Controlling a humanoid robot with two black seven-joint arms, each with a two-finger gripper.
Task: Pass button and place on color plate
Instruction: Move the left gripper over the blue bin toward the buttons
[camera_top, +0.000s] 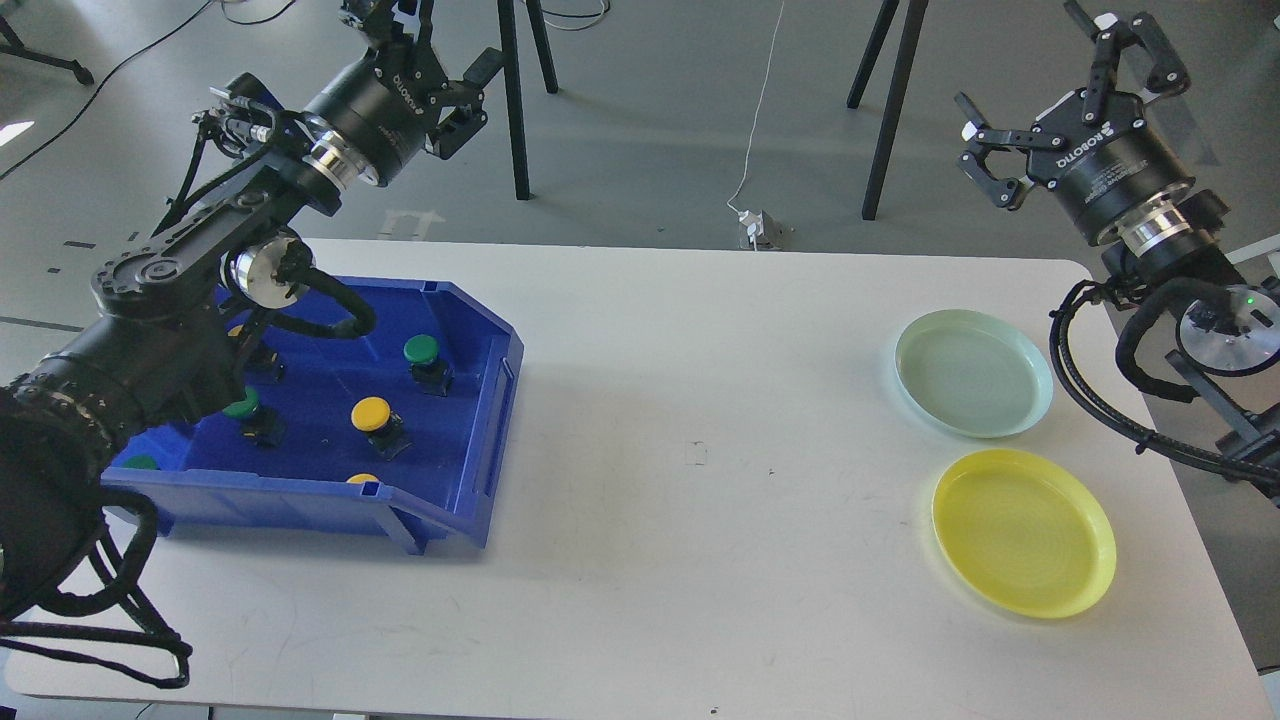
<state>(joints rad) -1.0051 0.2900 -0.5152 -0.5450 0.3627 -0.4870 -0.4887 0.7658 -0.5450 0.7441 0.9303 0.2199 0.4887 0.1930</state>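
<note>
Both arms are up above the white surface. The right gripper is spread wide, holding nothing. The left gripper hangs beyond the blue bin; its opening I cannot tell. Green button and yellow button sit in the bin. Pale green plate and yellow plate lie far right.

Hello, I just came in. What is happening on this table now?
Nothing is held yet. Both the left gripper and the right gripper hang raised and open beyond the white table. Green and yellow push buttons lie in the blue plastic bin. The pale green plate and yellow plate are empty.
</note>
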